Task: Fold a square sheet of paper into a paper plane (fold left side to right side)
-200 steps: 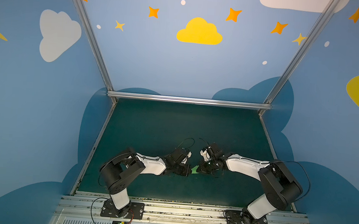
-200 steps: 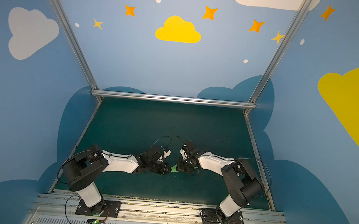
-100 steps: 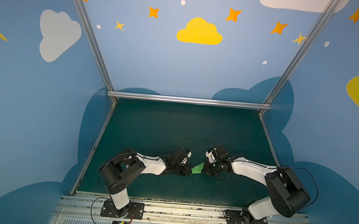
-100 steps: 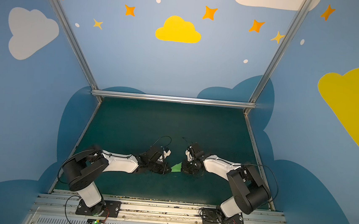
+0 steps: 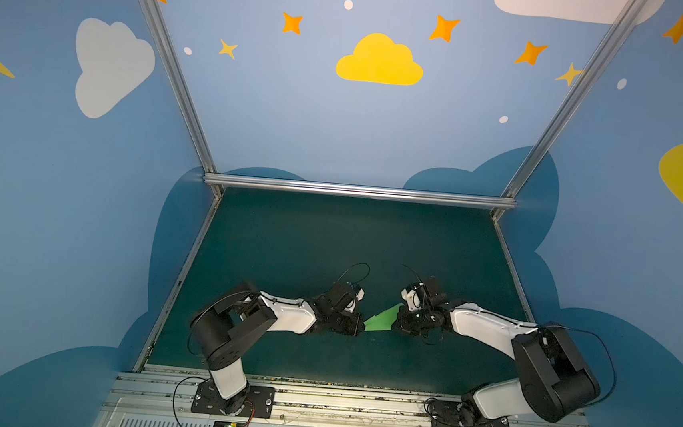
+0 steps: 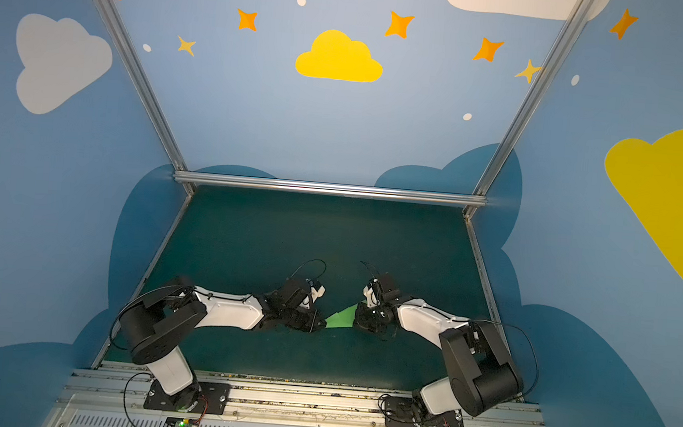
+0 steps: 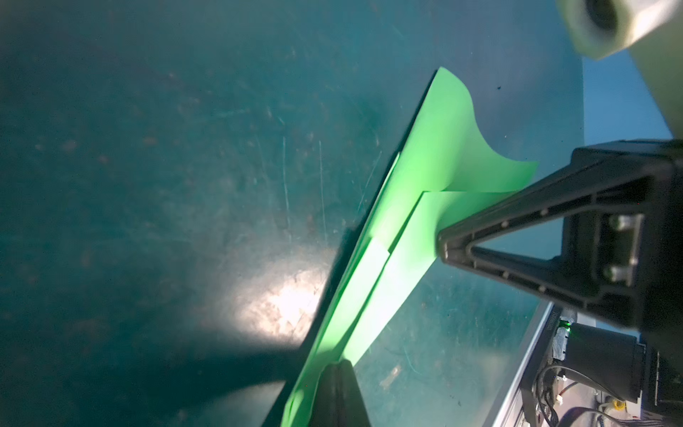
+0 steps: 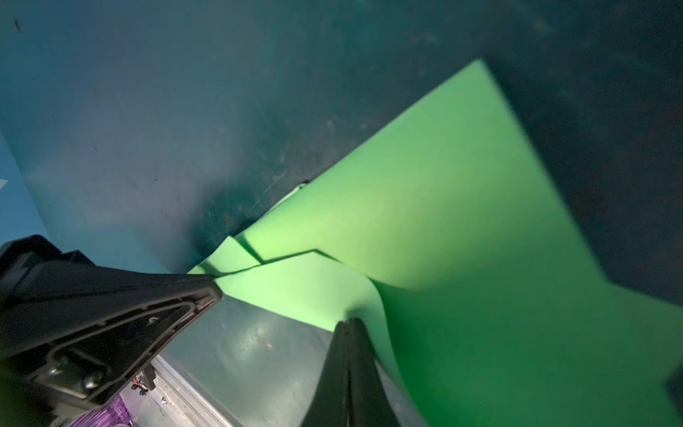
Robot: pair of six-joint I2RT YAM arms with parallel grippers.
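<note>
Both my end effectors are pinched shut on the green plane [image 5: 381,322]: the left end effector [image 5: 360,328] grips its narrow nose and the right end effector [image 5: 395,326] a curled wing flap at the wide tail, so the plane spans the gap between them at the front middle of the desk [image 5: 329,242]. I judge this a late step, creasing a wing; next that flap must be laid along the body edge and pressed flat without pulling the nose free. Behind the plane the desk lies open, while the front rail [image 5: 338,393] is near, so I would work away from it.
</note>
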